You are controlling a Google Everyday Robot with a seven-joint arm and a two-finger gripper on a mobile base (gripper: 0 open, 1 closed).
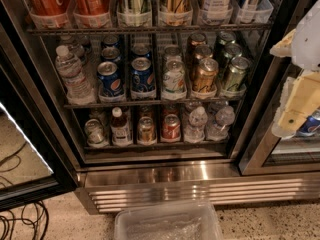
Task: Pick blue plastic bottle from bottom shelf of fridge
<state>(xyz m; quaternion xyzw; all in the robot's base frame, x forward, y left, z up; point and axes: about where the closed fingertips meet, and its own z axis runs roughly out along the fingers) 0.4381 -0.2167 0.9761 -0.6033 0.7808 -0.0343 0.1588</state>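
Observation:
The fridge [165, 176] stands open, its black frame and ribbed steel base filling the view. On the bottom shelf [155, 145] the small bottle [120, 127] with a white cap, dark reddish-brown body and pale label stands upright, second lane from the left. A silver can [94, 132] is to its left and a gold can [146, 129] to its right. My gripper [299, 101], a pale cream-and-white shape, hangs at the right edge of the view, outside the fridge, well right of and above the bottle.
Red can [171, 127] and two clear water bottles [196, 125] fill the bottom shelf's right lanes. Pepsi cans [142, 76] and a tall water bottle [72, 76] stand on the middle rack. The open glass door [25, 154] is left, cables [20, 224] below it. A clear bin [167, 224] lies on the floor.

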